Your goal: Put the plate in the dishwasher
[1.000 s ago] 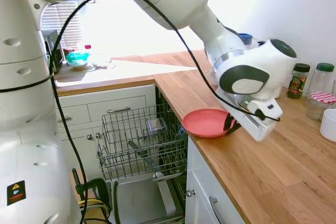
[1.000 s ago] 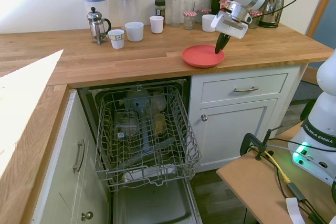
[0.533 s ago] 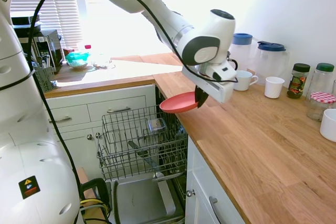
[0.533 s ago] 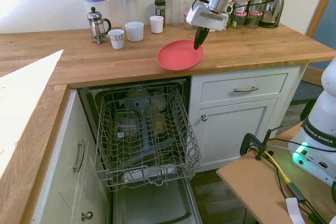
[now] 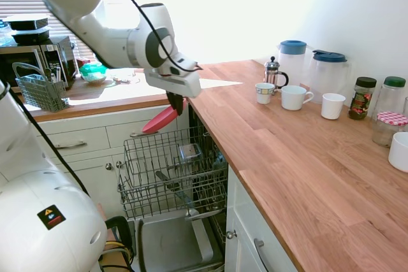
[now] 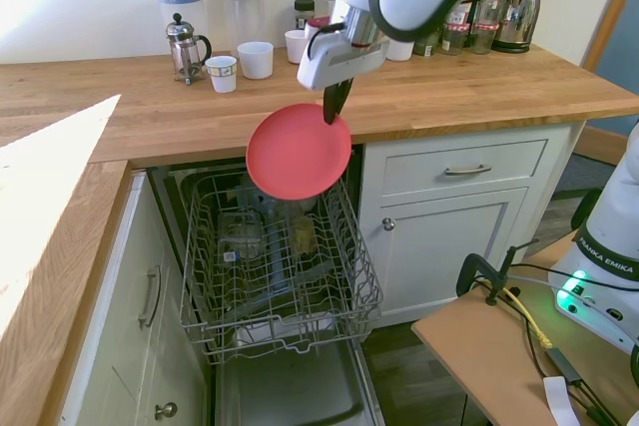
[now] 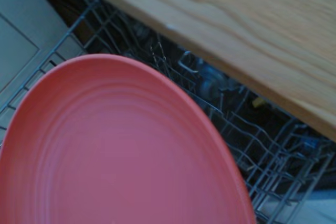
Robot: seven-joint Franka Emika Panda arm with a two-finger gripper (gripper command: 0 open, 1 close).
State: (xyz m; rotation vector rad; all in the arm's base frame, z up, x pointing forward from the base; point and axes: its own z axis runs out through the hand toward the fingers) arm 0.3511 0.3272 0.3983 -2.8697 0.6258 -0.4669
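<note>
I'm mid-carry: my claw [image 6: 333, 107] grips the plate [image 6: 298, 152] by its upper rim, tilted steeply in the air above the dishwasher [image 6: 280, 256] rack, off the counter [image 6: 459, 87]. Next I'd lower it edge-first between the rack wires.

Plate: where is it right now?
The plate hangs tilted in the hand, gripped at its upper rim, in the air above the pulled-out dishwasher rack, just off the counter edge.

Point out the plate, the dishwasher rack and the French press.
plate [image 6: 298, 152], second exterior view, middle of its face.
dishwasher rack [image 6: 364, 291], second exterior view, right side wall.
French press [image 6: 183, 50], second exterior view, glass body.
</note>
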